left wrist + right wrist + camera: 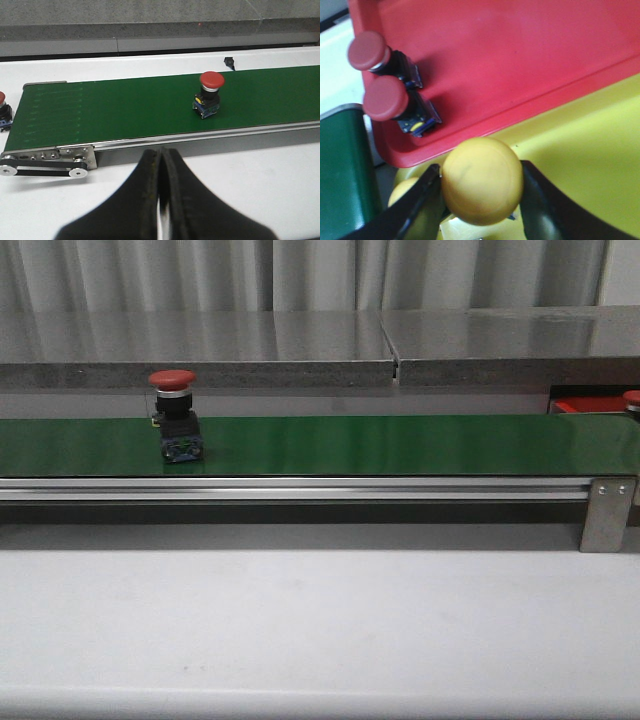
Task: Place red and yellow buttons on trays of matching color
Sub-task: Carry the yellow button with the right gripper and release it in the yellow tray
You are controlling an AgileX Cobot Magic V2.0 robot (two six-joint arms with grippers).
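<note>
Two red buttons (382, 82) stand side by side on the red tray (520, 60), near its edge, at about ten o'clock from the right gripper (480, 195) — whose fingers are clamped on a yellow button (482, 180) over the yellow tray (590, 175). Another yellow button (402, 192) shows just beside it at nine o'clock. A third red button (173, 410) stands upright on the green belt (400, 445). At the belt's end another red button (2, 107) peeks in. The left gripper (161, 200) hangs over the white table (260, 175) — fingers pressed together, holding nothing.

Left gripper (160, 200) closed and empty, right gripper (480, 200) clamped on something round
</note>
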